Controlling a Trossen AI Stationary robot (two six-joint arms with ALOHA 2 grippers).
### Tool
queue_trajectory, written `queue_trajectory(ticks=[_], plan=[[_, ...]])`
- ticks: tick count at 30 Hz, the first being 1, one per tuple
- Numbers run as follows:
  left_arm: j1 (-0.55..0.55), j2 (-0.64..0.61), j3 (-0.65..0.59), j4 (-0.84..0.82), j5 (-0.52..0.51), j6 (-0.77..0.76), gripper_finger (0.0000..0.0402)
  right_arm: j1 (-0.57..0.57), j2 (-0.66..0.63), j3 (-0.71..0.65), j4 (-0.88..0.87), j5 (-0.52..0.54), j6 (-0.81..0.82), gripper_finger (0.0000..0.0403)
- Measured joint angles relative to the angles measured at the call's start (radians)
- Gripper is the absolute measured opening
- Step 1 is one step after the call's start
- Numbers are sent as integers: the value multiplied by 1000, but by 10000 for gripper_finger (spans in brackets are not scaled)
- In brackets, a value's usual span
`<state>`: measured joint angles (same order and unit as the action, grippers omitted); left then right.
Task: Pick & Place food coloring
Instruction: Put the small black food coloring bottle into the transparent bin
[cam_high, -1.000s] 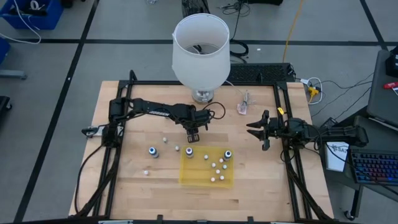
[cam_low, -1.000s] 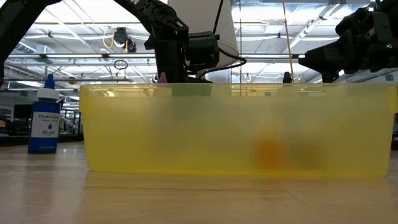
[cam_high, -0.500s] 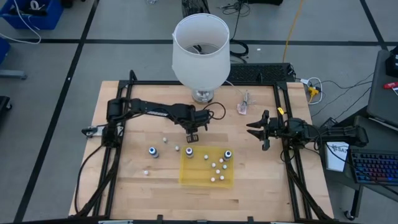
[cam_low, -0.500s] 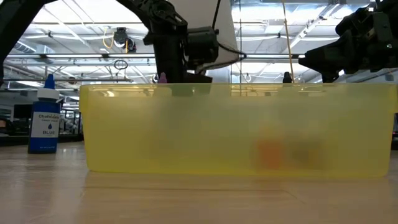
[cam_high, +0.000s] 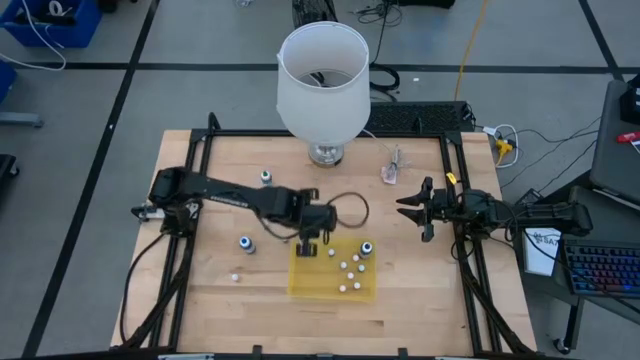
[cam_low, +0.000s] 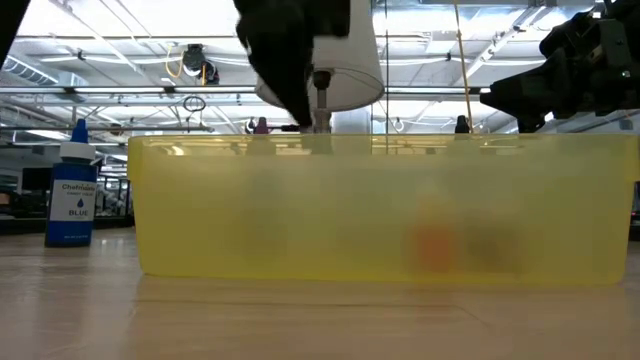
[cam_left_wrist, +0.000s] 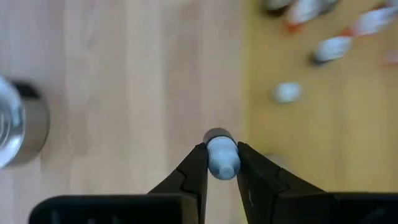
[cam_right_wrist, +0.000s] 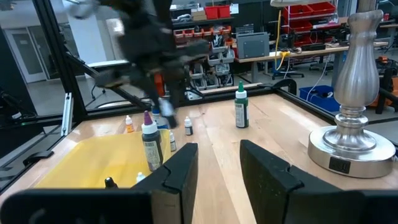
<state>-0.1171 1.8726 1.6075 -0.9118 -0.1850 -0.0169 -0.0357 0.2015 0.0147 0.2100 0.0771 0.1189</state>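
Observation:
My left gripper (cam_high: 307, 247) hangs over the far left edge of the yellow tray (cam_high: 333, 285), shut on a tiny food coloring bottle (cam_left_wrist: 221, 157) with a pale cap. Other bottles stand upright on their bases: one on the wood left of the tray (cam_high: 246, 243), one farther back (cam_high: 265, 177), and one in the tray's far right corner (cam_high: 367, 248). Several small pale pieces lie in the tray. My right gripper (cam_high: 420, 210) waits open at the table's right side, level, with nothing between its fingers. My left gripper pinches the little bottle between its two fingertips (cam_left_wrist: 198, 163), one on either side of the pale cap end (cam_left_wrist: 222, 163). The fingers come from above, slanting down. The bottle is lifted clear and hangs cap up above the tray's edge.
A lamp with a white shade (cam_high: 322, 75) and a metal foot (cam_high: 325, 154) stands at the table's far middle. A small clear thing (cam_high: 390, 170) lies to its right. In the low view the tray wall (cam_low: 380, 205) fills the foreground, with a blue bottle (cam_low: 72, 185) to its left.
My left gripper has gone toward the table's near edge and up, from behind the tray to over its far left edge, carrying the small bottle clear of the table. With the arm swung nearer, the bottle standing farther back has come into sight.

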Motion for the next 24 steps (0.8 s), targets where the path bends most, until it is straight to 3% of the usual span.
queue_trajectory(ticks=[11, 24], plan=[[-160, 47, 67, 63, -11, -18, 68, 0, 0, 0, -1, 0, 0, 112], [-135, 193, 63, 91, 83, -21, 67, 0, 11, 0, -2, 0, 0, 112]])
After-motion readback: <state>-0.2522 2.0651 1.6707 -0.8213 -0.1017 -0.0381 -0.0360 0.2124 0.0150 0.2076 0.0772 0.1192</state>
